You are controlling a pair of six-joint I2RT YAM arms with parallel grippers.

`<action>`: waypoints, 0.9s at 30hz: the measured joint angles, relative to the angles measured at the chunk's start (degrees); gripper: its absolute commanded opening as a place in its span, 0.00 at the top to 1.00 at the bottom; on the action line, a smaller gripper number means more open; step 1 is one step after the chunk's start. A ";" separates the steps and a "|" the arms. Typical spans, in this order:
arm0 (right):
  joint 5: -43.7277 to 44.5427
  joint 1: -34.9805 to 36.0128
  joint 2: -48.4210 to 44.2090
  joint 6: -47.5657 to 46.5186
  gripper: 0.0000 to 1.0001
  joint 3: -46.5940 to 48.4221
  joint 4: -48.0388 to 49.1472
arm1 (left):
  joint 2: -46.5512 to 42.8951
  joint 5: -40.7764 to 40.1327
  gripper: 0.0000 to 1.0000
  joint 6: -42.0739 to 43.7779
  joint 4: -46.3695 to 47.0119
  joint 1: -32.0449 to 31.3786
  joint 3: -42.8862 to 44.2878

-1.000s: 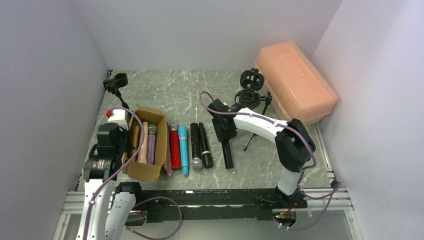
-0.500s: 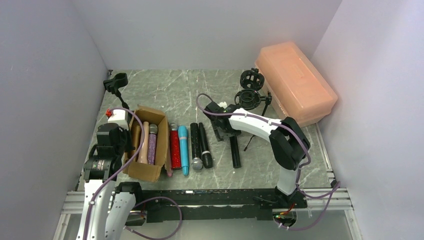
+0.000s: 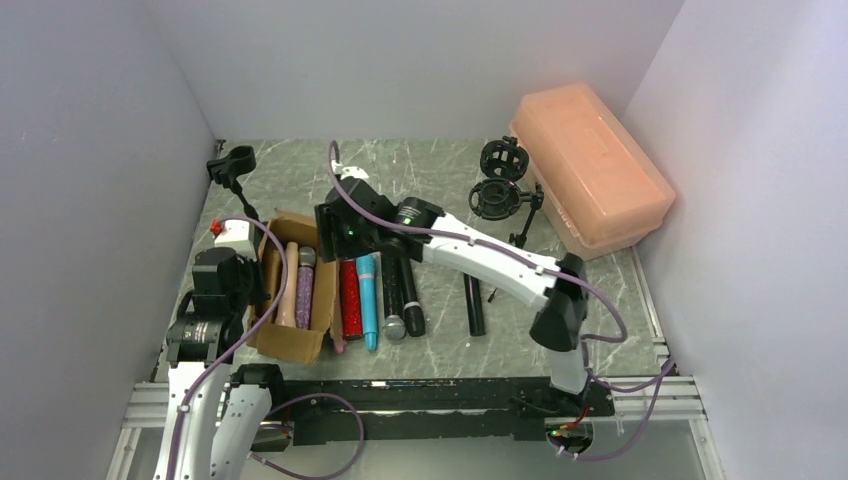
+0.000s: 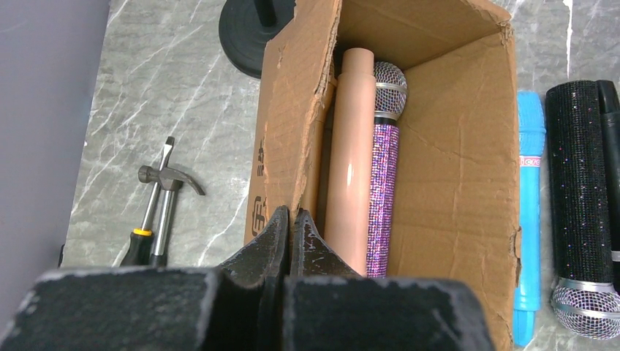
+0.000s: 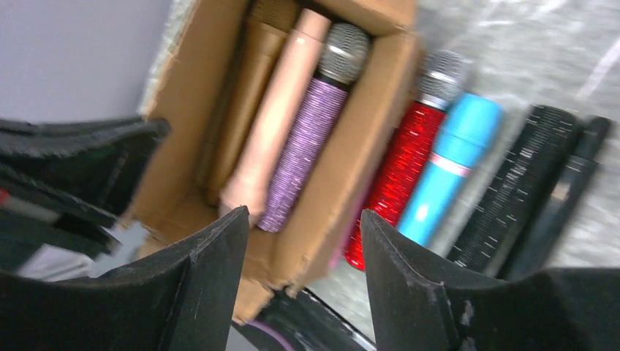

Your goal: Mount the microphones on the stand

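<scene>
Table [image 3: 420, 168]: grey marbled top, busy!
Left: cardboard box [image 3: 290, 345], with red glitter microphone [image 3: 350, 300] and blue microphone [image 3: 369, 310] lined up just beside it.
Centre: lone black microphone [image 3: 475, 305].
Back right: peach case [image 3: 590, 165], shock-mount stands [image 3: 497, 197] close by.

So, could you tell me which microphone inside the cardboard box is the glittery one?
The purple microphone with the silver mesh head; the peach microphone and the gold microphone lying alongside are plain.
</scene>
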 measured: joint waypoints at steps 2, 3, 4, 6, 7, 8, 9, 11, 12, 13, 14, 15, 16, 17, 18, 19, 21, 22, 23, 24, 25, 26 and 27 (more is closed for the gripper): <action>-3.17 -0.20 3.26 2.08 0.42 2.91 2.12 | -0.15 0.17 1.00 -0.20 0.00 0.00 0.00; -4.90 -0.35 5.46 3.10 0.42 4.46 3.06 | -0.15 0.22 1.00 -0.33 0.02 0.00 0.00; -6.69 -0.55 8.00 4.11 0.43 6.03 3.76 | -0.15 0.35 1.00 -0.52 0.02 0.00 0.00; -9.35 -0.66 12.76 5.79 0.43 8.63 4.61 | -0.15 0.63 1.00 -1.05 0.04 0.00 0.00; -10.80 -0.74 15.41 6.64 0.43 9.84 5.03 | -0.15 0.83 1.00 -1.16 0.04 0.00 0.00; -12.02 -0.79 17.70 7.43 0.44 10.60 5.49 | -0.15 1.09 1.00 -1.31 0.07 0.00 0.00; -13.31 -0.79 20.17 8.31 0.44 10.97 5.90 | -0.13 1.38 1.00 -1.44 0.07 0.00 0.00; -14.75 -0.74 22.69 9.35 0.44 10.99 6.10 | -0.13 1.60 1.00 -1.62 0.09 0.00 0.00; -15.39 -0.74 23.89 9.99 0.44 11.04 6.19 | -0.13 1.75 1.00 -1.73 0.11 0.02 0.00; -16.02 -0.74 24.87 10.51 0.44 11.26 6.32 | -0.13 2.01 1.00 -1.75 0.13 0.00 0.00; -16.44 -0.74 25.68 11.13 0.44 11.69 6.36 | -0.11 2.12 1.00 -1.73 0.13 -0.04 0.00; -16.76 -0.72 26.05 11.47 0.44 11.93 6.47 | -0.09 2.12 1.00 -1.73 0.09 -0.02 0.00; -16.94 -0.68 26.36 11.89 0.44 12.46 6.49 | 0.07 2.12 1.00 -1.73 0.04 -0.02 0.00; -17.11 -0.63 26.53 12.33 0.44 13.09 6.73 | 0.17 2.14 1.00 -1.75 0.04 0.02 0.00; -17.31 -0.61 26.62 12.79 0.44 13.73 7.06 | 0.24 2.16 1.00 -1.88 0.09 0.02 0.00; -17.42 -0.63 26.62 13.29 0.44 14.08 7.69 | 0.26 2.36 1.00 -2.16 0.09 0.02 0.00; -17.70 -0.63 26.62 14.45 0.45 14.62 9.46 | 0.26 2.93 1.00 -2.62 0.15 0.00 0.00; -17.79 -0.63 26.64 14.82 0.45 14.67 9.88 | 0.26 3.04 1.00 -2.82 0.31 0.02 0.00; -17.77 -0.63 26.91 15.26 0.45 14.91 10.14 | 0.26 3.23 1.00 -2.97 0.46 0.00 0.00; -17.77 -0.63 27.41 15.58 0.45 15.52 10.23 | 0.26 3.48 1.00 -3.06 0.63 0.00 0.00; -17.73 -0.63 28.09 15.82 0.46 16.22 10.36 | 0.26 3.61 1.00 -3.06 0.74 0.02 0.00; -17.66 -0.66 28.65 15.93 0.46 16.65 10.45 | 0.26 3.63 1.00 -3.08 0.81 0.00 0.00; -17.46 -0.70 29.24 16.02 0.46 16.94 10.51 | 0.26 3.69 1.00 -3.06 0.83 0.00 0.00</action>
